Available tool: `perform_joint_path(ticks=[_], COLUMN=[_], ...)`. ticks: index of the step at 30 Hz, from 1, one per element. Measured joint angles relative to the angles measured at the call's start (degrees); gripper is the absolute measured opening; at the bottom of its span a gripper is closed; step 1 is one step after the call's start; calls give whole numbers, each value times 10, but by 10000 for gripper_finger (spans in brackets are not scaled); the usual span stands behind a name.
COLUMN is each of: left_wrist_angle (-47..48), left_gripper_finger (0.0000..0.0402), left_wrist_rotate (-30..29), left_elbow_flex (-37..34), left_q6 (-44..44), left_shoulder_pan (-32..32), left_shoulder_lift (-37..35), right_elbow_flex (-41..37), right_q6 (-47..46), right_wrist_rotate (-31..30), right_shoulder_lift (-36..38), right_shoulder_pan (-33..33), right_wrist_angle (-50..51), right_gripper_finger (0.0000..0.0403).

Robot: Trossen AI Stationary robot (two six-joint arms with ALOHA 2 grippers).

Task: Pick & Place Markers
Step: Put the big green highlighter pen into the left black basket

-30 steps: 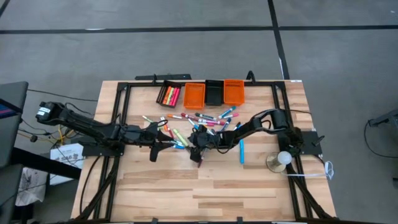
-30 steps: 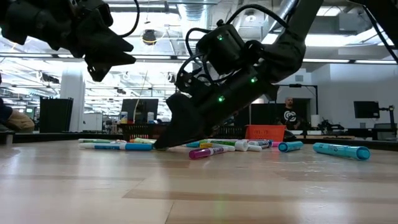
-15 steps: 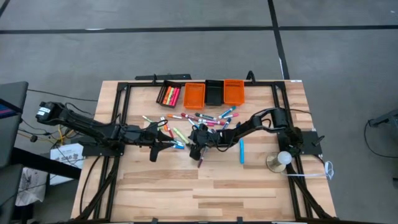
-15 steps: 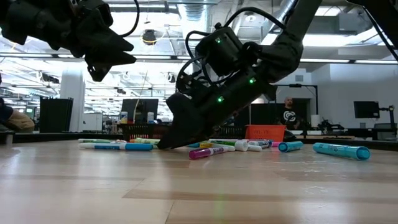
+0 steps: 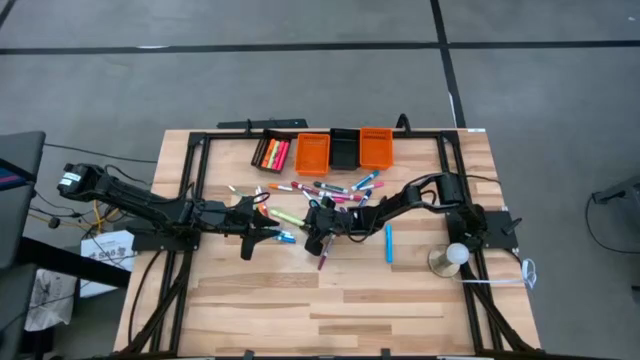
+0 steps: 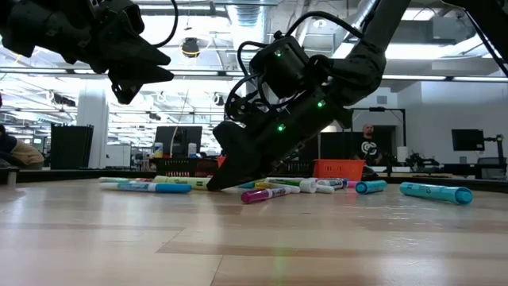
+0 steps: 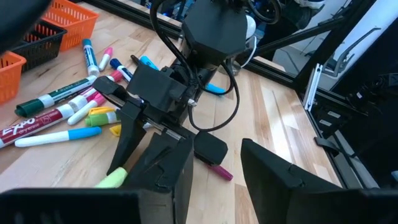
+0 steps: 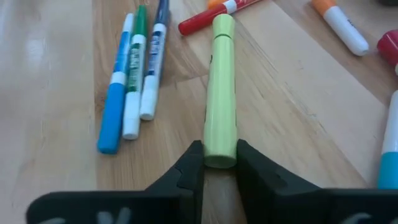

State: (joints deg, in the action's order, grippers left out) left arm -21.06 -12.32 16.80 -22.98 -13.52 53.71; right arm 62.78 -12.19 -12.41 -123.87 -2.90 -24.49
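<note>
Loose markers [image 5: 335, 190] in several colours lie on the wooden table in front of the bins. My right gripper [image 8: 221, 158] slants down at the pile's left end [image 5: 311, 224] and is shut on a yellow-green marker [image 5: 288, 216]. My left gripper [image 5: 266, 217] hovers open just left of that marker, well above the table in the low view [image 6: 135, 71], with nothing between its fingers [image 7: 273, 177]. A pink marker [image 7: 219, 171] lies on the table under the right gripper. My right gripper pinches the yellow-green marker's near end [image 8: 220, 149] between its two fingertips. The fingers come slanting down from the table's right, and the marker runs on from them, roughly in line with them. It lies flat on the table [image 8: 280, 93].
Two black and two orange bins stand in a row at the far edge; the left black bin [image 5: 272, 152] holds markers. Blue, green and dark markers [image 8: 134, 81] lie beside the held one. A lone blue marker [image 5: 388, 243] and a white round object [image 5: 452, 257] are at the right.
My right gripper has stayed at the pile's left end and shut its fingers on the yellow-green marker's end. The marker has swung a little on the table and now lies more crosswise. My left arm has kept still.
</note>
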Motion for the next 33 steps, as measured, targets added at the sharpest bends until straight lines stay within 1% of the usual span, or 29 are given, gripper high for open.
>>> perform_joint_path(ticks=[4,13,17,20,26,28,33], left_wrist_angle=[0,-4,-22,-49,-133,-142,-143], left_gripper_finger=[131,131,131,131,131,131,131], left_wrist_rotate=[0,0,0,-1,-1,0,-1], left_elbow_flex=[0,0,1,1,1,1,1], left_q6=[0,2,54,86,92,100,149], left_shoulder_pan=[0,0,6,6,6,6,6], left_shoulder_lift=[0,0,0,0,-1,-1,-1], right_elbow_flex=[0,-2,-2,-2,-1,-1,-1], right_q6=[-7,-9,6,22,50,62,91], right_wrist_rotate=[-23,-57,-74,-74,-74,-74,-73], right_shoulder_lift=[0,25,50,73,117,129,155], right_shoulder_pan=[-3,-11,-22,-29,-39,-38,-37], right_wrist_angle=[0,21,32,41,57,61,81], right_gripper_finger=[73,64,66,65,66,65,65])
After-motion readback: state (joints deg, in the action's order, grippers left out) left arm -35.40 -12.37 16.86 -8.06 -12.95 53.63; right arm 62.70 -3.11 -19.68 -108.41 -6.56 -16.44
